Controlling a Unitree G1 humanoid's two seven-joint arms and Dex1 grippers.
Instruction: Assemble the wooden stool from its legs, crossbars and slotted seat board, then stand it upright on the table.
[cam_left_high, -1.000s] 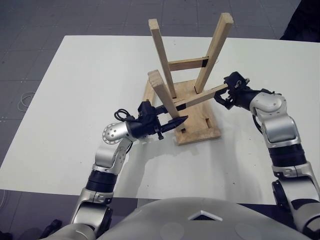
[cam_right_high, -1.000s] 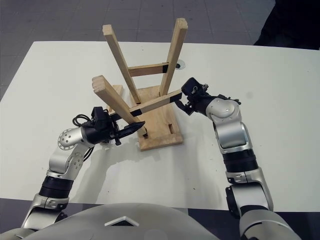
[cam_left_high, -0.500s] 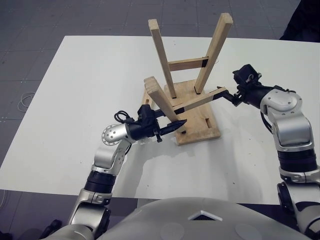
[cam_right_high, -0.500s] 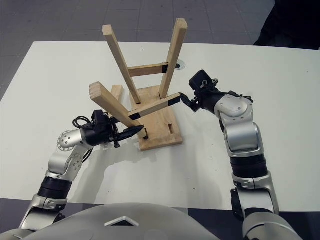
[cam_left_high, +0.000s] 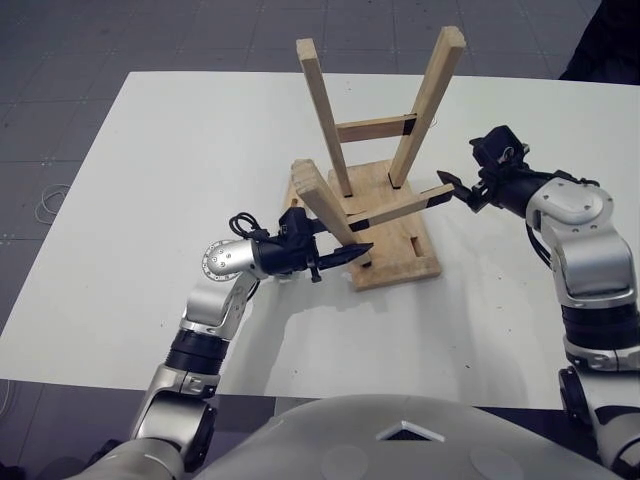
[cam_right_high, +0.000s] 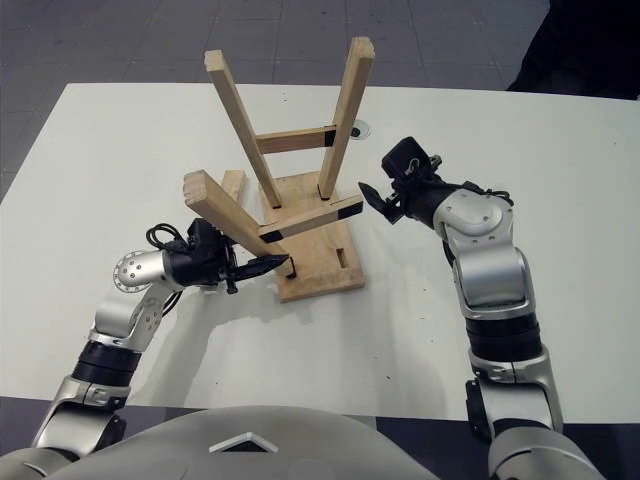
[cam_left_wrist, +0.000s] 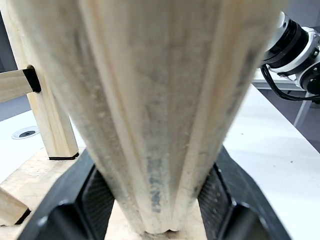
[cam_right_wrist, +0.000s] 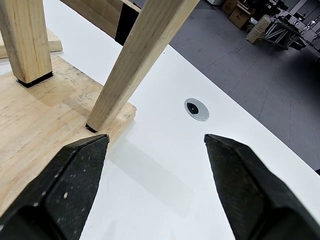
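surface (cam_left_high: 150, 180): plain white all over, no pattern

seat board (cam_left_high: 405, 262): pale natural wood, faint grain, couple of dark slots

two upright legs (cam_left_high: 430, 95): same light wood, thin black edge right at the foot

tilted leg (cam_left_high: 318, 195): blond wood too, streaky grain with greyish smudges up close

upper crossbar (cam_left_high: 370, 128): light wood with a black band on one end

lower crossbar (cam_left_high: 400, 205): light wood, black on both ends

left gripper (cam_left_high: 355, 250): matte black, jaws have a fine cross-hatched pad texture

right gripper (cam_left_high: 455, 192): black as well, jaws look lightly speckled with pale flecks

grommet (cam_right_wrist: 196, 109): silvery grey ring, dark middle

floor (cam_left_high: 60, 40): dark grey tiles, thin grid lines
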